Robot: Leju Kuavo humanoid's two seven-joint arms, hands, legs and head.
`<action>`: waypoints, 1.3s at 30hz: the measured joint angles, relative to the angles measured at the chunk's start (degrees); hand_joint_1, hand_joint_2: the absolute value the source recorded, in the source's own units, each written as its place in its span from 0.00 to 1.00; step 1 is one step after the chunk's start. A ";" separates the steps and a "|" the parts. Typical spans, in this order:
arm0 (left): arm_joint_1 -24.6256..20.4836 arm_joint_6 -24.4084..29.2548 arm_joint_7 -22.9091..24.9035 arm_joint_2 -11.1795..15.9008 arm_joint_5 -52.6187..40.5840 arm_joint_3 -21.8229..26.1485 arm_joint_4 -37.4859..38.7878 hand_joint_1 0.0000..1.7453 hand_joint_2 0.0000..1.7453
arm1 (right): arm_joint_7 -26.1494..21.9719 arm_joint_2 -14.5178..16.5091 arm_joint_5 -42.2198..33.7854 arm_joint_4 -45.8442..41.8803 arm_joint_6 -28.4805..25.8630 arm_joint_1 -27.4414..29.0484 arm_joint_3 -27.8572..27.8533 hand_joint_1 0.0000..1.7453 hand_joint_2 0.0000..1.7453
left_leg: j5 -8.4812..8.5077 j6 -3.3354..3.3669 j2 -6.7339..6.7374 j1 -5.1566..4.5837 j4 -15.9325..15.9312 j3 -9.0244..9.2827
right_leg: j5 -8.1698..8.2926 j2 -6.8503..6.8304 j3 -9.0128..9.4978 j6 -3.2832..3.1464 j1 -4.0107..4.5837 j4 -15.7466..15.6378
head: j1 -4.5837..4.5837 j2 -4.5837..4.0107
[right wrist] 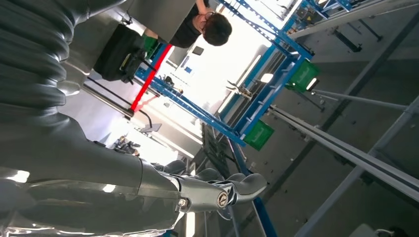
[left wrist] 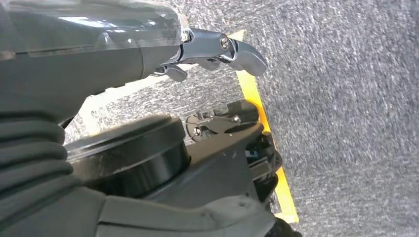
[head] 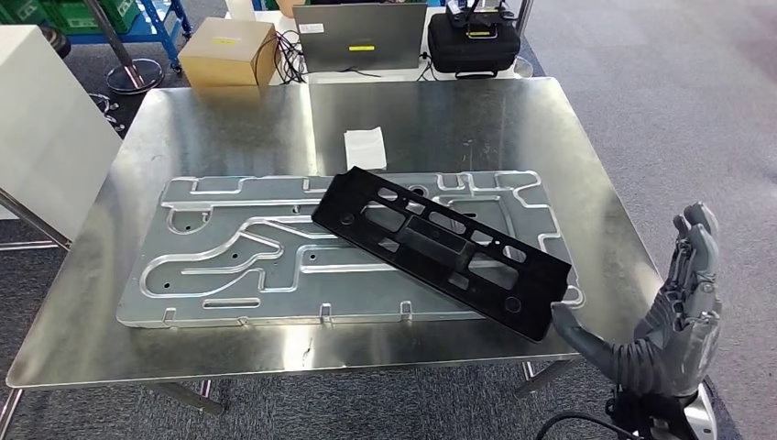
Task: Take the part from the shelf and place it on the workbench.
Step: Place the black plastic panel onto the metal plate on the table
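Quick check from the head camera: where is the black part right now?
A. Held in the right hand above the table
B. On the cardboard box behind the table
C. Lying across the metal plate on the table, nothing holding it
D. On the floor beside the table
C: the black part lies at a slant across the metal plate on the table, while the right hand is off the table's edge, open and holding nothing.

The desk [head: 183,137] is bare sheet metal with a brushed, reflective sheen. On it lies a shiny, smooth embossed metal panel [head: 229,266], then a matt black plastic part [head: 440,247]. The floor [head: 660,101] is rough grey carpet.
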 joint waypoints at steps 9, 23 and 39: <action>-0.02 0.28 0.80 0.15 -0.48 0.07 0.00 0.00 0.00 | -0.15 0.08 -0.04 -1.21 -0.19 2.32 -0.86 0.00 1.00 | 1.07 1.67 0.49 0.35 -1.46 0.87 | -7.66 -0.13 -5.09 1.13 -0.08 12.20 | 0.13 0.00; -0.01 1.49 3.41 0.31 -1.57 0.08 0.00 0.00 0.00 | -0.22 0.61 0.49 -1.36 1.81 3.06 -1.75 0.00 1.00 | -4.35 -1.67 0.15 0.52 5.49 -2.05 | 0.67 -0.52 0.00 -1.83 -0.03 -0.34 | -0.22 0.00; -0.36 2.17 4.08 0.56 -1.86 0.07 0.00 0.00 0.00 | 0.55 0.74 0.32 -1.61 2.01 4.34 -3.18 0.00 1.00 | -1.56 1.00 0.63 0.50 -2.49 4.76 | -2.62 -0.46 -6.37 1.24 -0.17 7.02 | -0.22 0.00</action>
